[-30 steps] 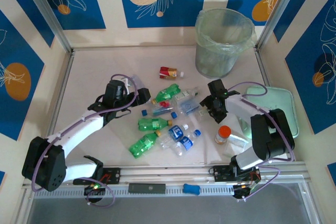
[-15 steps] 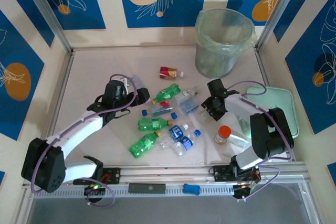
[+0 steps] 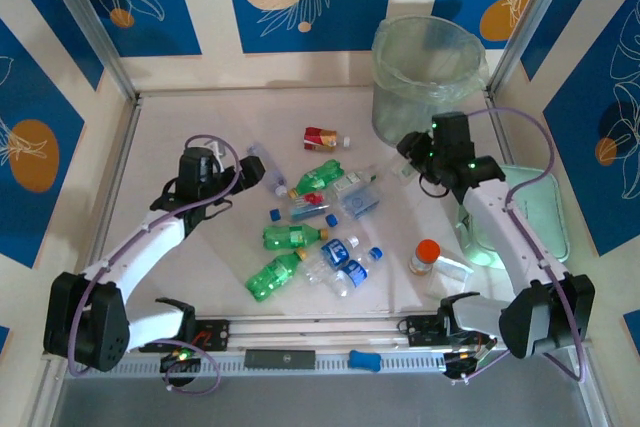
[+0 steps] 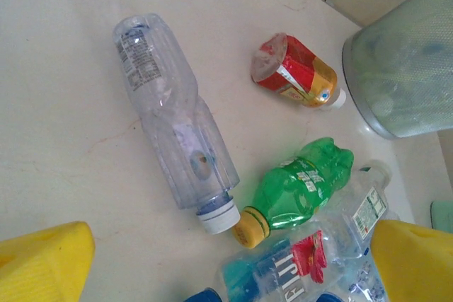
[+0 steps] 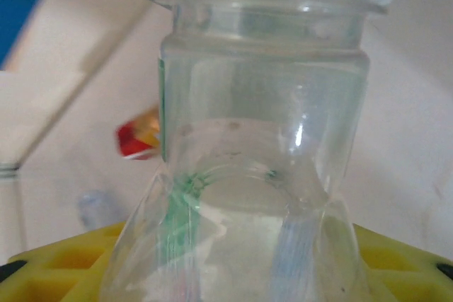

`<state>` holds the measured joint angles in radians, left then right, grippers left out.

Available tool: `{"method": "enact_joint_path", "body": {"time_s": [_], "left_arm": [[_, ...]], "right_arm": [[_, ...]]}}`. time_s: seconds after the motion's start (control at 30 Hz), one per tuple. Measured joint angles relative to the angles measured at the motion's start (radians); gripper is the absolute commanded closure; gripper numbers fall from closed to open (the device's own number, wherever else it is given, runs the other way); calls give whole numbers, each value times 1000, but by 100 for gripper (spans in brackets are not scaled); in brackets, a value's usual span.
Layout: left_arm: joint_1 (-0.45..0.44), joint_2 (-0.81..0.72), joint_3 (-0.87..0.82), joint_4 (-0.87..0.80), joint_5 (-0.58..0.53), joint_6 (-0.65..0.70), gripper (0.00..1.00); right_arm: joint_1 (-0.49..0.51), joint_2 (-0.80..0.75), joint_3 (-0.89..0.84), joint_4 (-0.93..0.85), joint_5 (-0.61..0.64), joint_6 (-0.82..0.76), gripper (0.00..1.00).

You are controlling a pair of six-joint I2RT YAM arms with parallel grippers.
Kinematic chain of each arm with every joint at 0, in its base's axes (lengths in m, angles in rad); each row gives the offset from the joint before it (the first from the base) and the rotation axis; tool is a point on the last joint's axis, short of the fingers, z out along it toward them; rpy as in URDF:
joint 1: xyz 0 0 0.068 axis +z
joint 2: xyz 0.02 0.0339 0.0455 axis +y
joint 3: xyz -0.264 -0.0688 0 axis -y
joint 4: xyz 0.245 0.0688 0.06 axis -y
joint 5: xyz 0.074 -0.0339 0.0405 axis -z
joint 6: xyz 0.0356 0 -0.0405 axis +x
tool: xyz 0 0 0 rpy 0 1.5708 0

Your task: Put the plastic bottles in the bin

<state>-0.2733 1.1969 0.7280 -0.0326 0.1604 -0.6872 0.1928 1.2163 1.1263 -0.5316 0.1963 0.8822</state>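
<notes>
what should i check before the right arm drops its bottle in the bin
1. Grip: right gripper shut on the clear bottle: ok.
2. Bottle over the mouth of the bin: not ok; in the top view the gripper sits beside the bin's near wall.
3. Bottle higher than the rim: cannot tell.
4. Bin upright, mouth open: ok.
5. Path: left gripper open, far from the bin, over the long clear bottle: ok.
</notes>
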Motion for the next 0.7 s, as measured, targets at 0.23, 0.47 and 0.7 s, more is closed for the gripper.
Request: {"method": "enact_joint_path", "body": {"time_s": [0.23, 0.47, 0.7], "left_arm": [[37, 10, -40, 37, 43, -39, 0], [49, -10, -94, 42, 50, -75, 0], [49, -63, -137, 43, 53, -107, 0]], "right_arm": [[-70, 78, 273, 67, -154, -148, 51], [-169, 235, 532, 143, -208, -228, 51], [-235, 503, 818, 154, -202, -245, 51]]}}
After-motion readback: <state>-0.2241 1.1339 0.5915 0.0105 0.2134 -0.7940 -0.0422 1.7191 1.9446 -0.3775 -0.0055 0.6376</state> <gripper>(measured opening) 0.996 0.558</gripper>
